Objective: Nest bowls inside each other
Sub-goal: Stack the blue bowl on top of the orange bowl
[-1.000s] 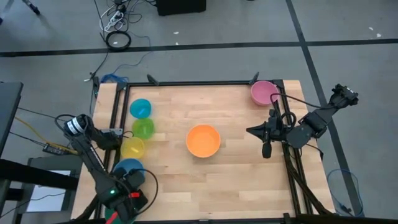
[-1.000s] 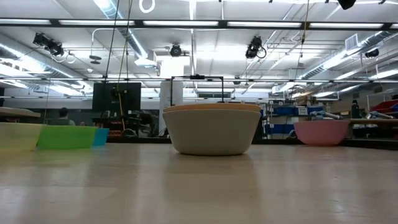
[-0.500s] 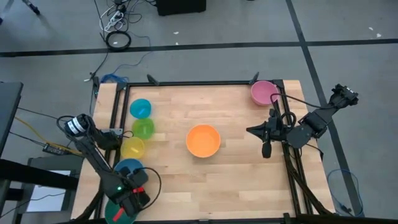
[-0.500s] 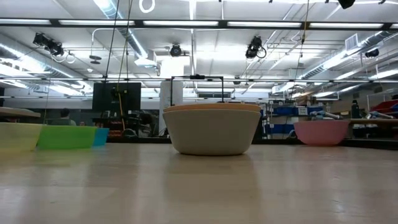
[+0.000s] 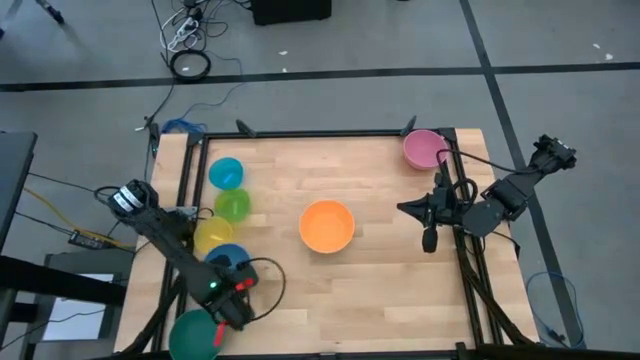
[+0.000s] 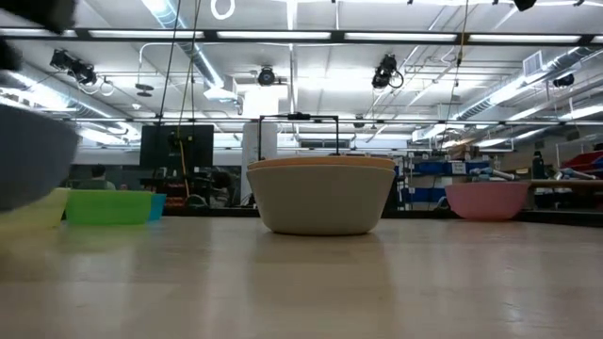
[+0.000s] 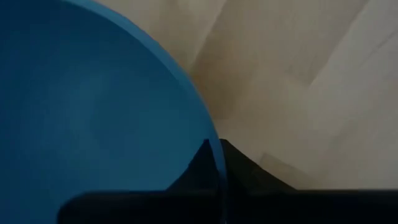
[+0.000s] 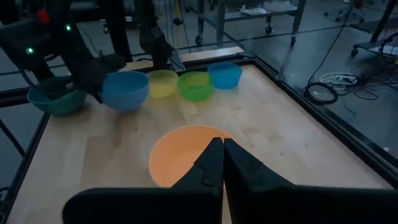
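Observation:
My left gripper [image 5: 238, 292] is shut on the blue bowl [image 5: 228, 257] near the table's near left corner. The dark green bowl [image 5: 193, 334] stands at that corner, just left of the blue bowl in the right wrist view [image 8: 55, 96]. Yellow [image 5: 212, 236], lime green [image 5: 232, 206] and cyan [image 5: 225, 173] bowls stand in a row along the left side. The orange bowl [image 5: 327, 226] sits inside the pale grey bowl [image 6: 320, 202] at the table's middle. The pink bowl [image 5: 424, 148] stands at the far right corner. My right gripper [image 5: 428, 238] hangs shut at the right edge, holding nothing. My left gripper pinches the blue bowl's rim [image 7: 210, 148] on its near side, one finger inside the bowl and one finger [image 7: 252, 175] outside. The fingers point down from above. The bowl [image 6: 28, 160] hangs upright, lifted clear of the table.
Black frame rails [image 5: 320, 133] run along the table's edges. Bare wood [image 5: 340, 300] lies between the orange bowl and the near edge. Beyond the table the low view shows a workshop room with racks.
My left gripper has gone from above the dark green bowl toward the table's right and far side, rolled about its axis, and shut on the blue bowl's rim. The blue bowl has shifted right and now hangs clear of the table. The dark green bowl stays at the corner.

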`<state>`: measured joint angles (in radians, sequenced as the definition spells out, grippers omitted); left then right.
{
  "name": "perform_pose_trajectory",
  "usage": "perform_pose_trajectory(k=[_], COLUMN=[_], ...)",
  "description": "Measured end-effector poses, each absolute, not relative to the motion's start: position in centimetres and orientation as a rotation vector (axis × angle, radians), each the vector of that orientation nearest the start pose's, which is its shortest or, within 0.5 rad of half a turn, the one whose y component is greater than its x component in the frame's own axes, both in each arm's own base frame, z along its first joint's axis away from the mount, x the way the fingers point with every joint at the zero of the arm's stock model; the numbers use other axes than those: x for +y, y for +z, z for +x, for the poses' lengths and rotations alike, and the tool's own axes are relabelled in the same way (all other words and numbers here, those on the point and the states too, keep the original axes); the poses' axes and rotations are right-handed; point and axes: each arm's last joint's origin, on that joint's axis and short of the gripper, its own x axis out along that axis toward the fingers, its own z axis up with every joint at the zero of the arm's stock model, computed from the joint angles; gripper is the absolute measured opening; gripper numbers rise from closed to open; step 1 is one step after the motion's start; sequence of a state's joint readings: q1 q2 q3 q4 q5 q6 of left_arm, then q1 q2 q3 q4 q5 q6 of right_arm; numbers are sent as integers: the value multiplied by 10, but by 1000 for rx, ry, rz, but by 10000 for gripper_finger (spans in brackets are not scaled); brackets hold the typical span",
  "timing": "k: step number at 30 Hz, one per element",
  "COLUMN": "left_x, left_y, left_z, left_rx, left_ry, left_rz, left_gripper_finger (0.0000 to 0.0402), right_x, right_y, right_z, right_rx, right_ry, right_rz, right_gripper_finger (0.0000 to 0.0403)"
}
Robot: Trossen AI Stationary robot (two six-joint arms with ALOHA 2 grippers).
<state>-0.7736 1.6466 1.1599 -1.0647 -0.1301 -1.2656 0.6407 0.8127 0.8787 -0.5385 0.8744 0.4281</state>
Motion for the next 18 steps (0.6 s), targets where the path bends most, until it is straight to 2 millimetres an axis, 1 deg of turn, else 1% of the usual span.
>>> perform_pose_trajectory(k=[5,8,11,14,18], left_x=[-183,-176,-164,-148,-121], left_y=[247,270,288,295,295], left_z=[230,245,264,287,308], left_rx=[1380,1298,1208,1124,1084], left_ry=[369,297,210,131,86], left_rz=[-210,-105,-5,53,122], left_gripper_finger=[3,3,3,3,3], right_x=[73,72,71,70,67], right_y=[334,335,336,337,339], right_z=[135,134,132,131,128], right_rx=[277,274,271,266,256], right_ry=[-293,-290,-287,-284,-281], right_rz=[92,84,73,68,69], right_gripper_finger=[0,0,0,0,0])
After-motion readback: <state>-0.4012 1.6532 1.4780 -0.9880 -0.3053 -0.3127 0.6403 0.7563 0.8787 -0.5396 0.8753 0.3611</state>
